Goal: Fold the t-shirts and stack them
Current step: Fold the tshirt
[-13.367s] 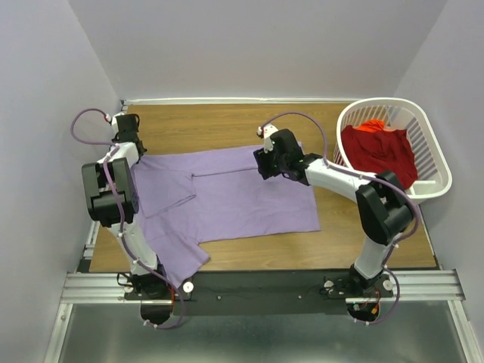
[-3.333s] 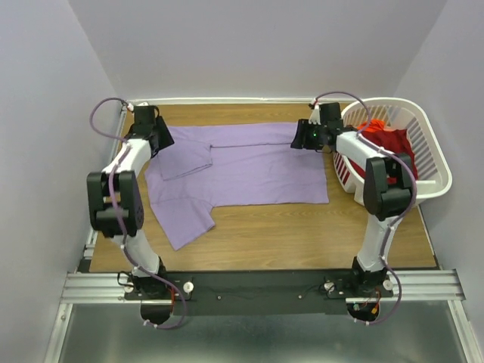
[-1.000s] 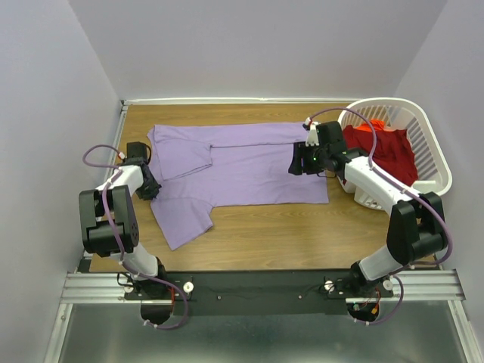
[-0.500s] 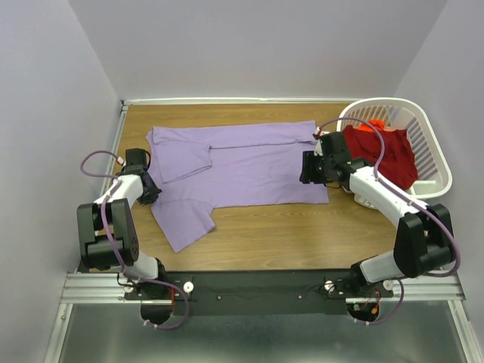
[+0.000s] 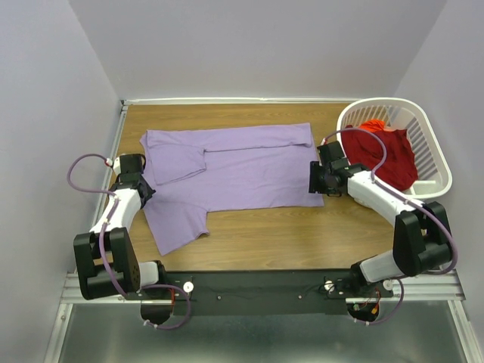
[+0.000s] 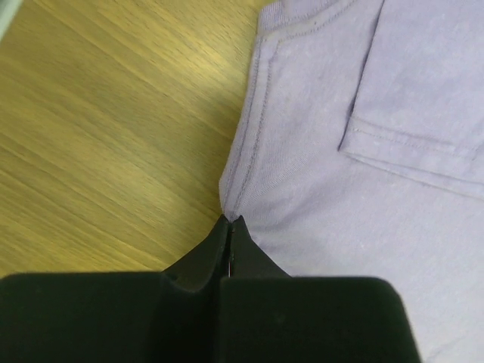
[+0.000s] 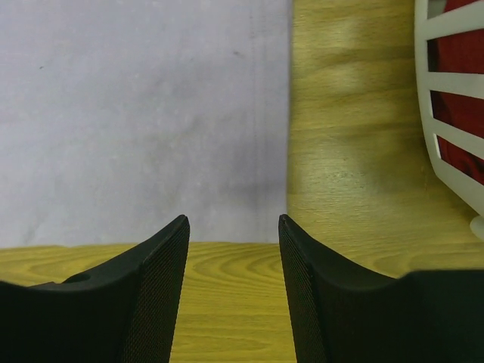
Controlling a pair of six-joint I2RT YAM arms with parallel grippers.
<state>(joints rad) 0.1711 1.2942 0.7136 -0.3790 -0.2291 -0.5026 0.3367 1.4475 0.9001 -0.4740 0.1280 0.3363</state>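
The lavender t-shirt (image 5: pixel 234 170) lies spread flat on the wooden table, one sleeve folded over its upper left part. My left gripper (image 5: pixel 141 193) is at the shirt's left edge, shut on a pinch of the cloth edge (image 6: pixel 242 193). My right gripper (image 5: pixel 316 181) is open and empty at the shirt's lower right corner (image 7: pixel 261 219), fingers on either side of it just above the table. The deep red t-shirt (image 5: pixel 387 151) lies crumpled in the basket.
The white slatted laundry basket (image 5: pixel 431 185) stands at the right back of the table; its wall shows in the right wrist view (image 7: pixel 454 106). Grey walls close the table on three sides. Bare wood (image 5: pixel 287 234) lies in front of the shirt.
Both grippers moved from the shirt's far corners toward the near side. The left one slid down the left edge and pulled it leftward; the right one stayed open and moved to the lower right corner.
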